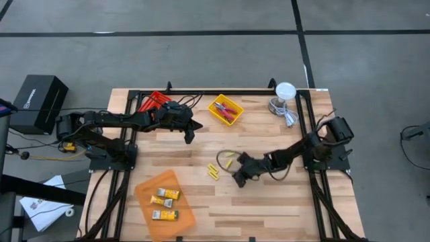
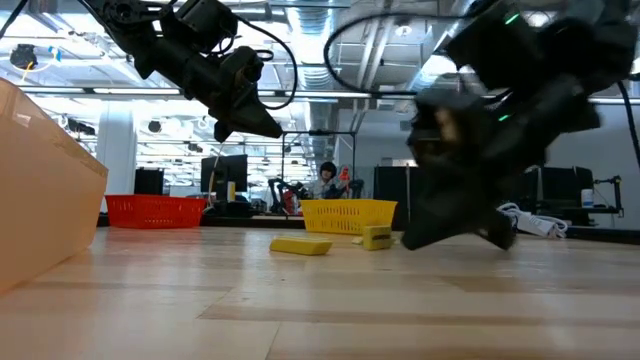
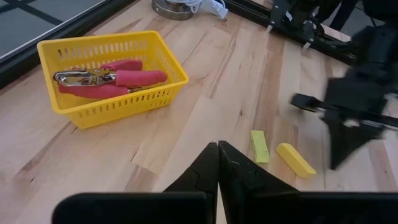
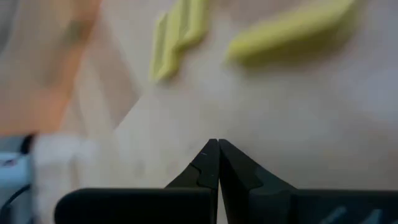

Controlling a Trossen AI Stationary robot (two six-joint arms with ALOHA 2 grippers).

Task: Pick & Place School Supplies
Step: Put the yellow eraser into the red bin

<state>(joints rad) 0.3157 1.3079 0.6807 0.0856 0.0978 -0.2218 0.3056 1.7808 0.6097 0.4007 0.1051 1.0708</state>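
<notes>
A few thin yellow sticks (image 1: 213,171) (image 1: 227,160) lie flat on the wood near mid-table; two also show as yellow sticks (image 3: 259,146) (image 3: 296,159) in the left wrist view. My right gripper (image 1: 238,179) is shut and low over the table just right of them, touching none. My left gripper (image 1: 189,132) is shut and raised, between the red tray and the yellow tray. Red-handled tools (image 3: 112,79) lie in the yellow tray (image 1: 216,102). Three yellow-and-white packs (image 1: 165,203) lie in the orange tray (image 1: 144,188).
A red tray (image 1: 153,101) sits at the far left of the table. A white round lamp (image 1: 285,91) with its cable stands at the far right corner. Black frame rails run along the left and right table edges. Bare wood lies between the sticks and the orange tray.
</notes>
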